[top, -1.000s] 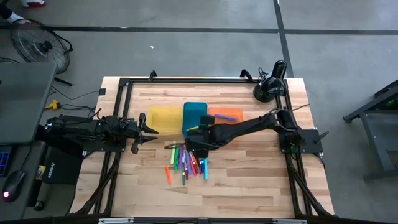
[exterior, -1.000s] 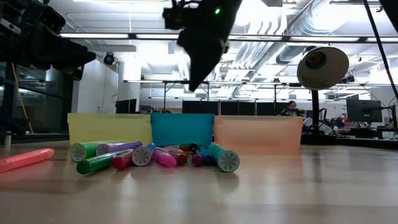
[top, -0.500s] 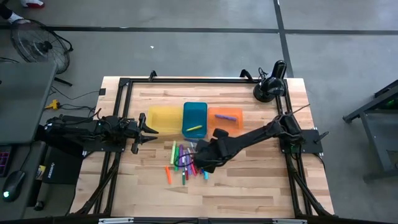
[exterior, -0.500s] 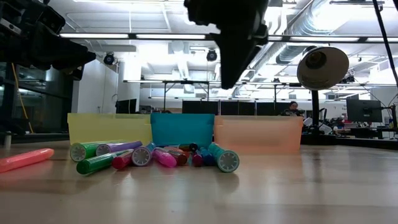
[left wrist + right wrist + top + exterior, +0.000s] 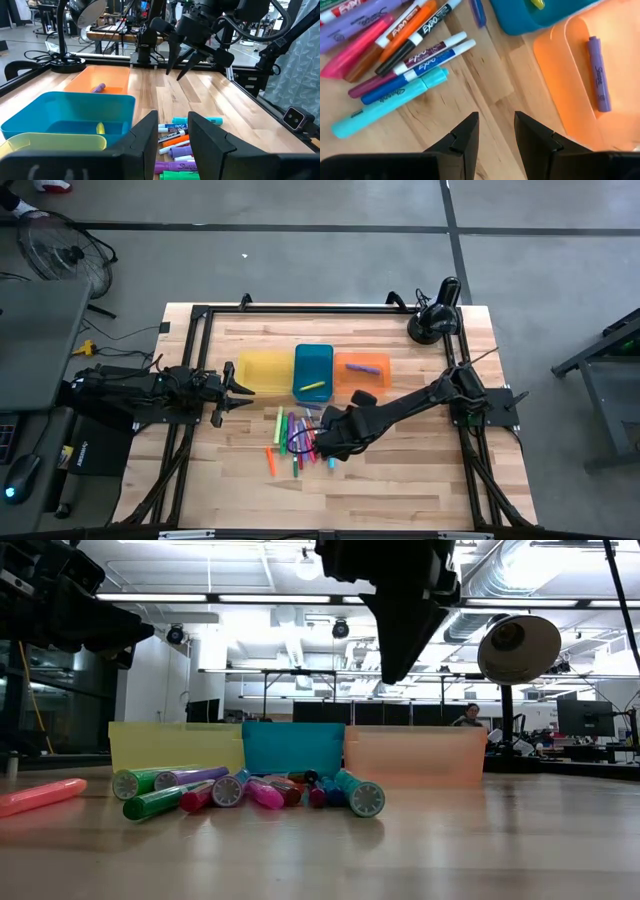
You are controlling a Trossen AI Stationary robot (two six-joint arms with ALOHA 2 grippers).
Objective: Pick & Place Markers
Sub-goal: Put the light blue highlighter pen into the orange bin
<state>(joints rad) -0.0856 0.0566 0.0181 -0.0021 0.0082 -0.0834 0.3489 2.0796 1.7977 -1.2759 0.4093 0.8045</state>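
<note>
Several markers (image 5: 300,442) of mixed colours lie in a loose pile on the wood table, in front of three trays. A yellow marker (image 5: 314,386) lies in the blue tray (image 5: 314,360) and a purple one (image 5: 599,75) in the orange tray (image 5: 350,372). My right gripper (image 5: 496,120) hangs open well above the table beside the pile's right end, pointing steeply down, with nothing between its fingers. It also shows in the left wrist view (image 5: 182,62). My left gripper (image 5: 172,135) waits open and level at the table's left, near the yellow tray (image 5: 262,370).
One orange marker (image 5: 270,460) lies apart at the pile's left. A black desk lamp (image 5: 435,320) stands at the far right corner. A black frame (image 5: 200,315) runs around the table. Bare wood lies toward the near edge.
My right gripper has swung from over the blue tray toward the table's near edge and somewhat to the right, rolling about its own axis, and now hangs by the marker pile. Its fingers stay apart. The markers and my left arm have kept still.
</note>
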